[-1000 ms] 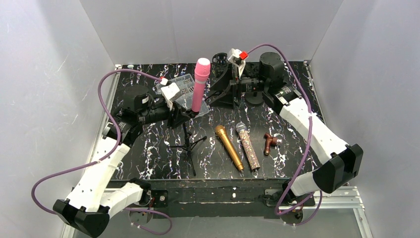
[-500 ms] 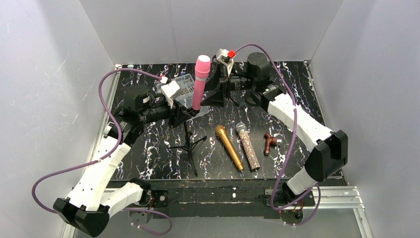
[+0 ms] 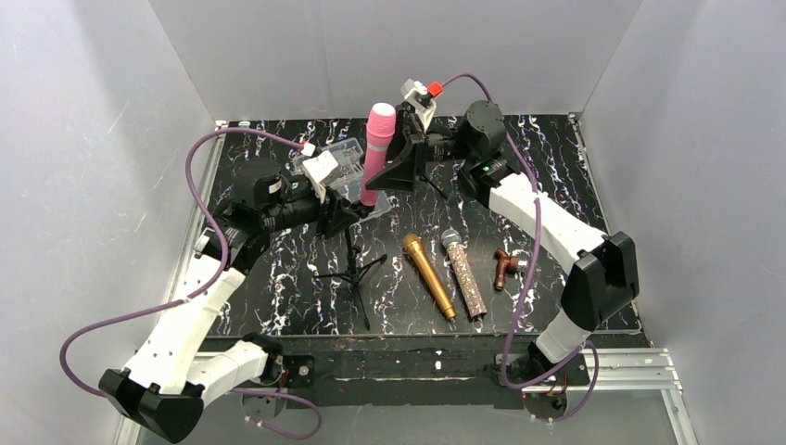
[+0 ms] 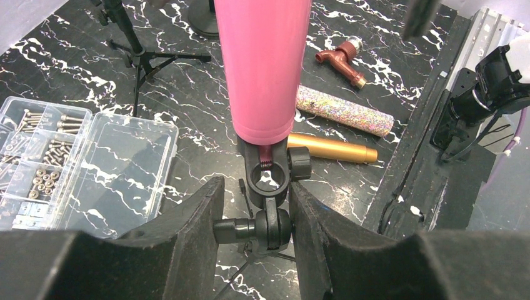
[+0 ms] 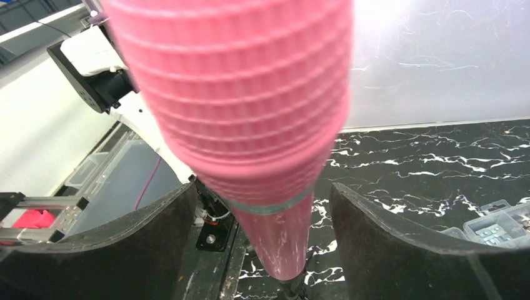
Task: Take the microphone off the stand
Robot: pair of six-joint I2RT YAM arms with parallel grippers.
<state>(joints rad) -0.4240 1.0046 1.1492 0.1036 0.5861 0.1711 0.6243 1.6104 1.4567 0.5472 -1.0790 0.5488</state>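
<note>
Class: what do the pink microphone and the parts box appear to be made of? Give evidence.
Pink microphone: probably matte plastic or painted metal; even colour, soft sheen. Parts box: clear glossy plastic; screws show through it.

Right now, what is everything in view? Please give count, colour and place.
pink microphone: 1, pink, upright in the stand clip
stand: 1, black tripod, centre-left
second stand: 1, black, rear
gold microphone: 1, gold, lying centre
glitter microphone: 1, silvery, beside the gold one
tap: 1, dark red, further right
screw box: 1, clear, rear left
table: 1, black marbled
left gripper: 1, black, shut on stand joint
right gripper: 1, black, open around pink microphone
</note>
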